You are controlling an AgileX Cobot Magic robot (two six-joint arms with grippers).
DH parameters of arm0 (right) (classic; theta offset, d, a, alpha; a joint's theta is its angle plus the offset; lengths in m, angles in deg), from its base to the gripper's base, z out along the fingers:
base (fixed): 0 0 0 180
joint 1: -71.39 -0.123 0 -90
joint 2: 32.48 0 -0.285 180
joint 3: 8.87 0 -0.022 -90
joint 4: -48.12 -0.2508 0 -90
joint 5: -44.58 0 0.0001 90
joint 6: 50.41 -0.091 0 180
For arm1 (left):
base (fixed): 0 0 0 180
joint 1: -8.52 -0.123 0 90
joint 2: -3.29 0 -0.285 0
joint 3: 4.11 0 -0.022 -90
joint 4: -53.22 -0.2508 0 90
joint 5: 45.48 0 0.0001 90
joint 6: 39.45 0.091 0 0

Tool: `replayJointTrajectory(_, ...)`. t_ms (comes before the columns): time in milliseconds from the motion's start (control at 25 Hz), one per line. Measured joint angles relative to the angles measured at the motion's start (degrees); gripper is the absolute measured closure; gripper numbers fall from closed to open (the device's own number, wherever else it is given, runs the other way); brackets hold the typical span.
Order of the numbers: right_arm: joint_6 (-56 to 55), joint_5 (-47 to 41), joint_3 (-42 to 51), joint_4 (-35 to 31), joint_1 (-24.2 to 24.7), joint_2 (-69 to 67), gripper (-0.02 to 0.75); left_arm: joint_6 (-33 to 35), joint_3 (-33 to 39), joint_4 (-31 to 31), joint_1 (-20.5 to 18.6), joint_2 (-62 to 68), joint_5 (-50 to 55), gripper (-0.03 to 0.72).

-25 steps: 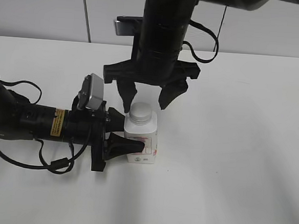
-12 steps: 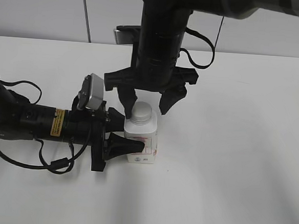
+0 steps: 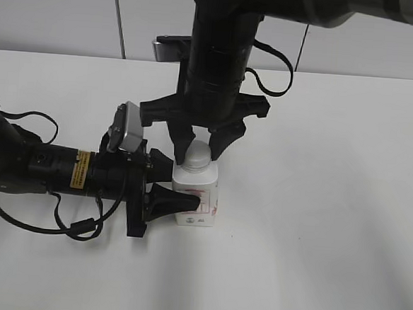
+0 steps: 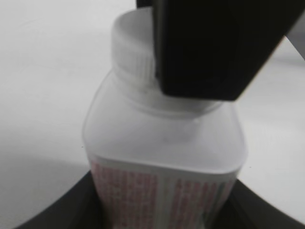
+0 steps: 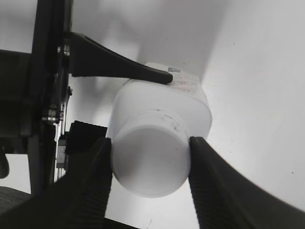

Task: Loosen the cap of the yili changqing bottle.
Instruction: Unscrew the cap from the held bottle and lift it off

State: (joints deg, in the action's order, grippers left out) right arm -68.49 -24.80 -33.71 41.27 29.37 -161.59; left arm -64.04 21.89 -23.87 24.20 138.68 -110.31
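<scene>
Exterior view: the bottle [image 3: 197, 195] stands upright on the white table [image 3: 329, 227], near the middle. The left gripper [image 3: 163, 189] comes in from the side and clamps the bottle's body, one finger across the front of the label. The right gripper [image 3: 201, 146] hangs straight down over the cap [image 3: 197, 154], its fingers set either side of it and drawn in narrow.

Left wrist view: the bottle fills the frame, pink print low on its body, dark jaws hugging both lower corners. The ribbed cap [image 4: 131, 45] shows at top left; a black finger [image 4: 214, 47] of the other arm covers most of its right side.

Right wrist view: looking down on the cap [image 5: 150, 160], the two ribbed fingers [image 5: 90, 191] press its left and right edges with no gap visible. The left gripper's finger [image 5: 119, 69] lies against the bottle's far side.

Judgement: this is the grasp-the-cap step, apparently just completed, with the bottle braced. The next move calls for a wrist twist about the cap's axis, firm squeeze kept on both grips so neither the cap nor the bottle slips.
</scene>
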Motion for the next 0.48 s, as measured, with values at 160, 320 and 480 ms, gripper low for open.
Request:
replayJointTrajectory(160, 5.67, 0.02, 0.0, -0.06, 0.0, 0.0, 0.349, 0.0, 0.0, 0.0, 0.0, 0.0, 0.0, 0.324)
replayJointTrajectory(320, 20.17, 0.02, 0.0, -0.06, 0.0, 0.0, 0.349, 0.06, 0.0, -0.05, 0.0, 0.0, 0.0, 0.326)
replayJointTrajectory(480, 38.31, 0.02, 0.0, -0.06, 0.0, 0.0, 0.349, 0.15, 0.0, -0.05, 0.0, 0.0, 0.0, 0.328)
